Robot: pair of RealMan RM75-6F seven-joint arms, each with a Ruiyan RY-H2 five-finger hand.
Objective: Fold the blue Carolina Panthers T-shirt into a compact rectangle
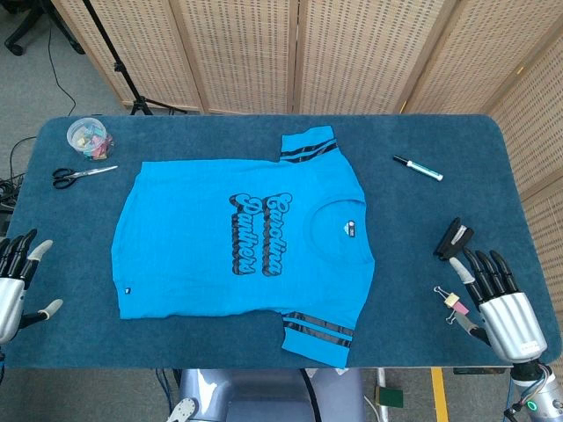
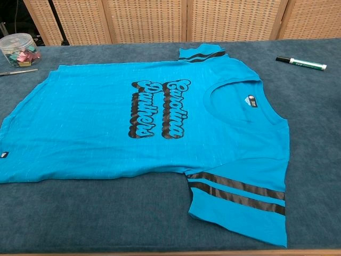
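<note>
Nearest the chest camera lies the shirt's near sleeve, flat on the table, with two black stripes across it. Shirt position: spread flat, unfolded, print side up, collar toward the robot's right and hem toward its left; the far sleeve points away from the robot. Right hand: palm down at the table's near right corner, fingers straight and spread apart, holding nothing. Left hand: at the table's near left edge, partly cut off by the frame, fingers extended and apart, thumb out to the side, holding nothing. Both hands are well apart from the shirt, which lies between them; neither touches the fabric. Beside the right hand lie a black clip, just beyond the fingertips, and a small clip on the thumb side. Head view only: both hands, the two clips, and the scissors in full on the far left. Chest view: no hands in frame; it shows the print, the neck label, and the hem tag in closer detail. Both views show the marker on the far right and the round tub of small coloured items at the far left corner.
</note>
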